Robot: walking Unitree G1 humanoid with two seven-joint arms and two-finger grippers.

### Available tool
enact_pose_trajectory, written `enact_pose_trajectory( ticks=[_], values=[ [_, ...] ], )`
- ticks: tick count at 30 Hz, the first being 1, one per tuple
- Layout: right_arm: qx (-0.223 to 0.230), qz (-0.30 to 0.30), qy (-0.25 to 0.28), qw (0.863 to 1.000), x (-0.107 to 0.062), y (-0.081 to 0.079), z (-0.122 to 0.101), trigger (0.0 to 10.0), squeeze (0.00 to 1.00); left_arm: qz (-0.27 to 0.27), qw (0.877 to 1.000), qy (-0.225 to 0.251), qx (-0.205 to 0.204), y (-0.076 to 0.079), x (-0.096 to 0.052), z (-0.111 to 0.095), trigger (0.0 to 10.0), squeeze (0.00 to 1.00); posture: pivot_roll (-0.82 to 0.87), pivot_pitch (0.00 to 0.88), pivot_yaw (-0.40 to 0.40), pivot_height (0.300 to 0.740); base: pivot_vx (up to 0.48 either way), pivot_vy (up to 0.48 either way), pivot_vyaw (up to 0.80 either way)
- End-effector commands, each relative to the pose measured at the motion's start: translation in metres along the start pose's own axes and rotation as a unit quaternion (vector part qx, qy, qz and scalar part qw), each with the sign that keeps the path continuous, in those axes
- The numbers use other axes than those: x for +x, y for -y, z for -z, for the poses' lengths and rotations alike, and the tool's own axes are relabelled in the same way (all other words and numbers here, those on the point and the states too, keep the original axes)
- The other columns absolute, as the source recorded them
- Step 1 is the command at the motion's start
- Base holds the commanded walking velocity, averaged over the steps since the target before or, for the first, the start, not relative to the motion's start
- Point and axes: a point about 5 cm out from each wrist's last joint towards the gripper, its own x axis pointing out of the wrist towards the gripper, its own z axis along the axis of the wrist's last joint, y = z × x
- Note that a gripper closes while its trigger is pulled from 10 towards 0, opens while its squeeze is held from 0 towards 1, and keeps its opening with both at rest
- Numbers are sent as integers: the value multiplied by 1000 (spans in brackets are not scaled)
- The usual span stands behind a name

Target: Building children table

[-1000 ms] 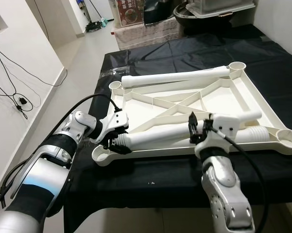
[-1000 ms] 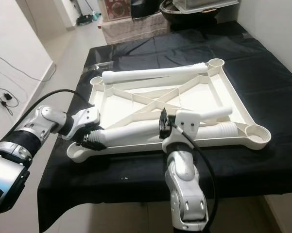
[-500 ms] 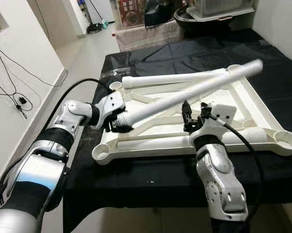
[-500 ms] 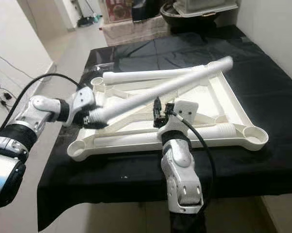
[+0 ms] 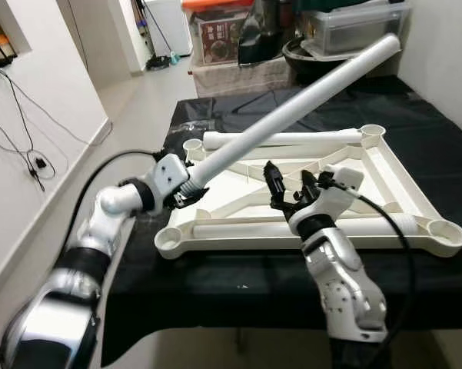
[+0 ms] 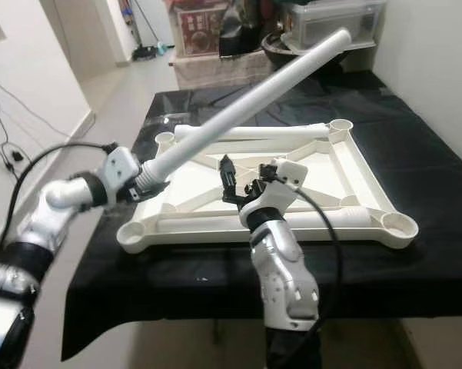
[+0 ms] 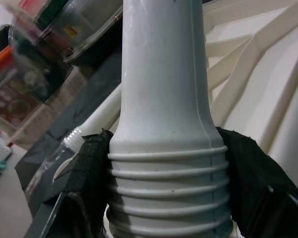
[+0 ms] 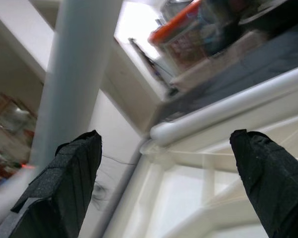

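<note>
White leg (image 5: 292, 108) in left hand (image 5: 183, 187)

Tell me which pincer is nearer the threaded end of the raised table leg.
Left. The left pincer is shut on the raised table leg at its ribbed, threaded end. The right pincer is open over the upturned tabletop, under the leg's middle and off it.

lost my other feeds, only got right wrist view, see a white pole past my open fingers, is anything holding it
Observer: Yes, the left gripper is shut on the table leg at its ribbed end.
Operator: where does the leg point
Observer: It tilts up over the upside-down tabletop, far end in the air.
Operator: and my right gripper
Observer: The right gripper hovers open above the tabletop, just under the leg, not touching it.
</note>
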Motion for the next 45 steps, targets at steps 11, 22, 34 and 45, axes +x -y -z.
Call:
enact_pose_trajectory(
  ticks=[11,22,34,45],
  values=[
    [121,-126,-5,985,10,-30,-5,10000,0,-40,999,25,-15,40,-11,-6,10000,0,63,0,14,740,0,0,0],
    [117,-188,-32,975,8,-44,-3,10000,0,-54,998,17,-21,51,-16,-12,10000,0,59,0,9,740,0,0,0],
    [102,-198,-61,973,8,-49,15,10000,0,-20,999,24,-43,83,-13,-20,10000,0,61,0,6,740,0,0,0],
    [90,-206,-77,971,9,-43,18,10000,0,29,998,28,-51,113,-19,-29,10000,0,61,0,2,740,0,0,0]
  ],
)
